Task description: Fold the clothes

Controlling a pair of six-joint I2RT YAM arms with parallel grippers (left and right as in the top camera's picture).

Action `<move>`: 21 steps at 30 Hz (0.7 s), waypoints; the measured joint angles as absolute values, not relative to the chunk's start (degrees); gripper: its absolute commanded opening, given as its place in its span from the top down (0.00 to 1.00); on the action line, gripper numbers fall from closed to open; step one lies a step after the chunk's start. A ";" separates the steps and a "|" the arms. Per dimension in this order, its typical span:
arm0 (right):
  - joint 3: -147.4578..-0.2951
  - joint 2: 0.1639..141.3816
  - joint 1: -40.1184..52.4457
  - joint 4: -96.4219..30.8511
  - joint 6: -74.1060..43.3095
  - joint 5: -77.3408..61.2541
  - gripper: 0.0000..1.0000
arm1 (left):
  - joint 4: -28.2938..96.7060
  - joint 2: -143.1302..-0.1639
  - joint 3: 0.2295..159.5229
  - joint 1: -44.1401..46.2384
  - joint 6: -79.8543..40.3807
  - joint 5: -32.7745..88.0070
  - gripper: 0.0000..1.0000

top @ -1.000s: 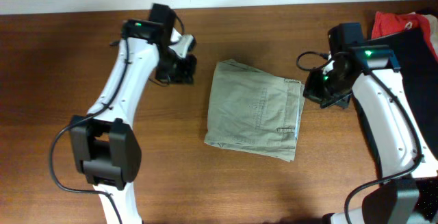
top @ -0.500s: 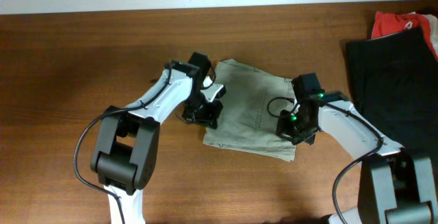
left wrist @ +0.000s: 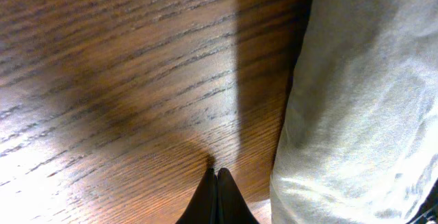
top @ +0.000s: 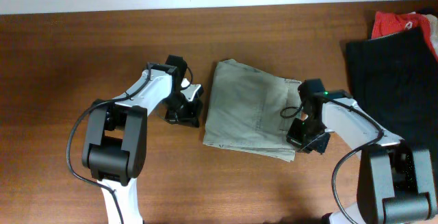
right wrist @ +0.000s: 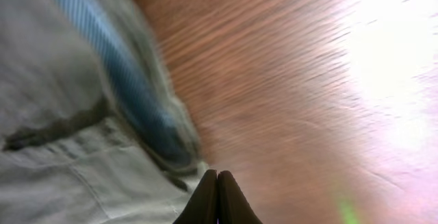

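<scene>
The pale khaki shorts (top: 252,109) lie folded in the middle of the table. My left gripper (top: 186,114) is shut and empty, low over the bare wood just left of the shorts' left edge (left wrist: 363,107); its fingertips (left wrist: 216,176) touch the table. My right gripper (top: 306,136) is shut and empty at the shorts' right edge, its tips (right wrist: 217,177) beside the waistband corner (right wrist: 147,125). The black shorts (top: 393,80) and the red-orange garment (top: 397,24) lie at the far right.
The brown wooden table (top: 68,80) has a pale wall strip along its back edge. Both arm bases stand near the front edge.
The left gripper pulled back left off the shorts onto bare wood. The right gripper slid down and right toward the shorts' lower right corner. The shorts stay folded.
</scene>
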State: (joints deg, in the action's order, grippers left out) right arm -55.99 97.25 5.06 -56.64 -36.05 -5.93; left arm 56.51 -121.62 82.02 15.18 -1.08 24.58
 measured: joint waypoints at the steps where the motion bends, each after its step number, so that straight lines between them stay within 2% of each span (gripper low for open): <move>1: -57.21 97.23 4.73 -57.34 -36.01 -5.28 0.93 | 56.53 -121.62 82.15 15.11 -1.10 24.58 0.99; 3: -62.39 97.17 4.47 -58.92 -36.01 -4.05 0.34 | 56.64 -121.60 83.88 15.00 -1.10 24.43 0.96; 4: -64.66 97.06 4.47 -59.00 -36.07 -3.88 0.04 | 56.55 -121.54 84.86 15.00 -1.10 24.43 0.88; 5: -68.75 97.03 4.38 -57.52 -36.12 -3.84 0.02 | 56.47 -121.43 86.08 15.00 -1.10 24.40 0.68; 7: -73.06 96.97 3.86 -53.01 -36.07 -3.86 0.01 | 56.34 -121.30 88.36 15.00 -1.10 24.43 0.38; 8: -74.17 96.92 2.81 -50.72 -36.36 -3.84 0.01 | 56.34 -121.30 89.58 15.03 -1.10 24.36 0.08; 9: -74.41 96.90 1.48 -50.30 -36.84 -3.84 0.01 | 56.34 -121.30 90.45 15.00 -1.13 24.05 0.01; 15: -74.41 96.92 -9.65 -50.61 -37.21 -0.93 0.02 | 52.34 -121.16 92.16 15.00 -1.13 19.94 0.01; 21: -74.41 96.92 -11.92 -50.57 -37.04 2.13 0.01 | 46.85 -121.16 92.16 15.00 -1.13 19.44 0.01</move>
